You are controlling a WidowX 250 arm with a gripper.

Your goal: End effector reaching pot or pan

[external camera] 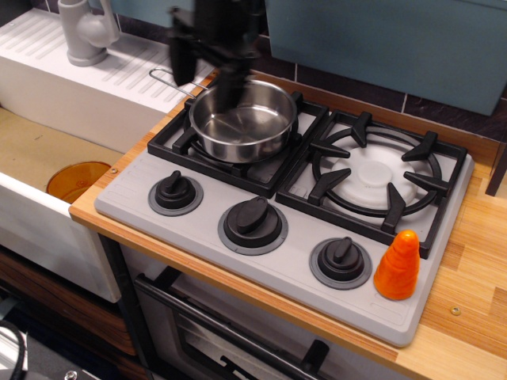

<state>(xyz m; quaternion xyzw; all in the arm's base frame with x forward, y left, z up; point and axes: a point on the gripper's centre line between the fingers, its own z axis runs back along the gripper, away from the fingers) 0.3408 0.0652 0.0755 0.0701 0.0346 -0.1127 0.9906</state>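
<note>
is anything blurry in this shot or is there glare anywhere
In the observation.image view, the black robot gripper is smeared by motion blur above the rear rim of the small shiny stainless-steel pan, so its finger edges and jaw state are unreadable; the pan shows soft bright reflections on its inner wall, without washout; the three black knobs and the orange cone are sharp.
</note>
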